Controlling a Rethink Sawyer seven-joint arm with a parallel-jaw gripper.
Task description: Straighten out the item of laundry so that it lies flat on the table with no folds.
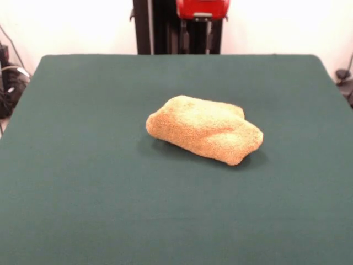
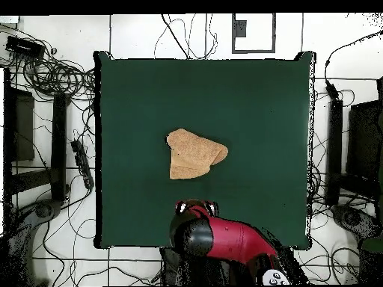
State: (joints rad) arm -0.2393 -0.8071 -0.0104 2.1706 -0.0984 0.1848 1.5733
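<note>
The orange-tan towel (image 1: pixel 204 130) lies bunched and folded over on itself in a thick lump near the middle of the dark green table (image 1: pixel 83 193). In the overhead view the towel (image 2: pixel 194 155) is a rough triangular heap on the table (image 2: pixel 262 112). No border bands or care tag show. My gripper (image 1: pixel 197 33) hangs under the red arm at the table's far edge, drawn back and well clear of the towel. From above, the gripper (image 2: pixel 196 206) sits just inside the table's robot-side edge, below the towel. Nothing is held.
The black pedestal (image 1: pixel 160 27) stands behind the table's far edge. Cables and dark equipment (image 2: pixel 52 112) lie on the floor around the table's left and right sides. A cable bundle (image 1: pixel 11 77) shows at the left edge.
</note>
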